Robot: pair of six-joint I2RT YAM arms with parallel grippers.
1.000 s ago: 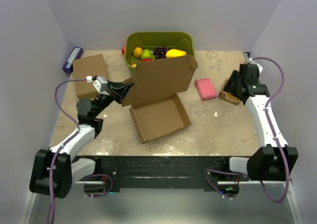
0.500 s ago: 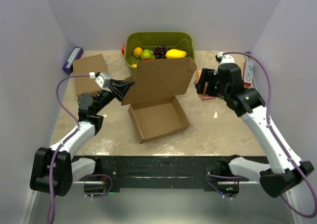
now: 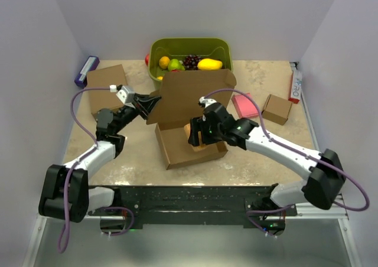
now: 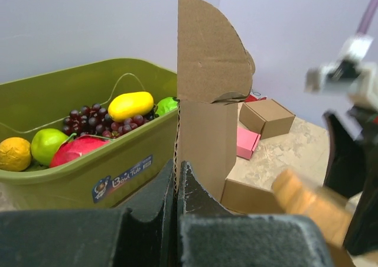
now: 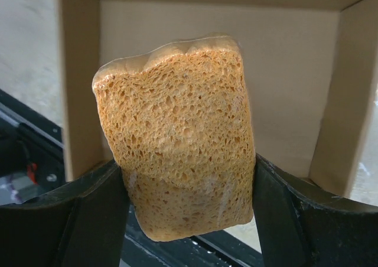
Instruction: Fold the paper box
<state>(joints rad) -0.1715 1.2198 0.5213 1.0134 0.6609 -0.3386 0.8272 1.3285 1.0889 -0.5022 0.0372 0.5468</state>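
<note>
the right gripper [image 3: 199, 134] has swung from 3 o'clock to the worktop [image 3: 260, 152] centre, clamping an orange spongy slice [image 5: 177, 131] over the paper box [image 3: 192, 95] tray. the left gripper [image 3: 151, 104] pinches the upright lid's 9 o'clock edge; closing likely waits on loading.

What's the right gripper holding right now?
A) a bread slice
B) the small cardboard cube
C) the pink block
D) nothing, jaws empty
A: the right wrist view shows the right gripper clamped on both sides of a porous orange-brown bread slice, held over the open tray of the paper box.
</note>
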